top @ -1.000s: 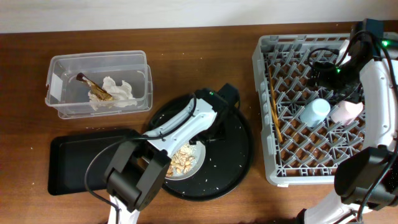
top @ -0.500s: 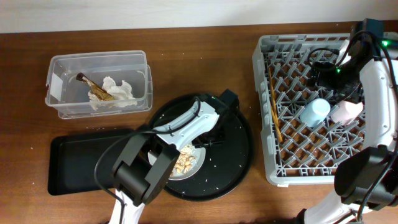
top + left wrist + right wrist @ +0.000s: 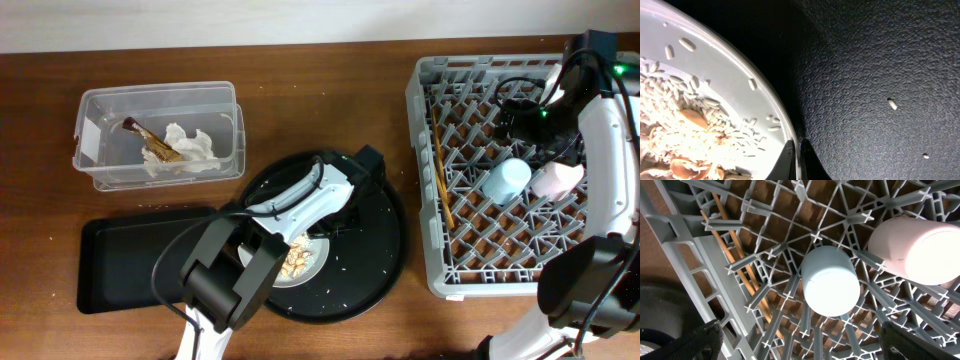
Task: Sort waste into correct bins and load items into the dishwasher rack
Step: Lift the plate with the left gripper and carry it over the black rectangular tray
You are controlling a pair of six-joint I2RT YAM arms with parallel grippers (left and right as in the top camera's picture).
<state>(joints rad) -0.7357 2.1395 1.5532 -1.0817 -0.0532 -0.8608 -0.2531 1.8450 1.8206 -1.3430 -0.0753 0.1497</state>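
Looking down from overhead, the left gripper (image 3: pixel 799 161) is pinched together on the rim of the pale grey bowl (image 3: pixel 308 262), catching it at about the bowl's 2 o'clock edge. The wrist cam makes it pretty clear: the thin white rim is squeezed between the two fingertips, one inside the bowl and one outside over the pebbly black surface. The bowl sits on the round black tray (image 3: pixel 380 250), a bit toward the tray's 8 o'clock side, and it's got the beige-brown food scraps (image 3: pixel 685 145) with rice grains heaped in it. A few loose grains (image 3: pixel 892 104) lie on the tray too.

The right gripper (image 3: pixel 800 339) hangs over the dishwasher rack (image 3: pixel 430 90) at the table's (image 3: pixel 300 90) 3 o'clock, jaws spread wide with nothing between them. Right under it the light blue cup (image 3: pixel 830 280) stands bottom-up on the pegs, with the pink cup (image 3: pixel 912 245) just beside it at its 2 o'clock in the wrist view, also bottom-up. The chopsticks (image 3: pixel 441 180) lie in the rack along its 9 o'clock side, running roughly 12 to 6.

The clear tub (image 3: pixel 160 93) is up at the table's 10 o'clock, holding the crumpled white tissue (image 3: pixel 192 150) and the small brown stick scrap (image 3: pixel 150 142) touching it. There's a whitish patch (image 3: pixel 88 140) on the tub's 9 o'clock wall, too small to read anything off it. The shallow black tray (image 3: pixel 120 270) sits at 8 o'clock, below the tub and just beside the round tray
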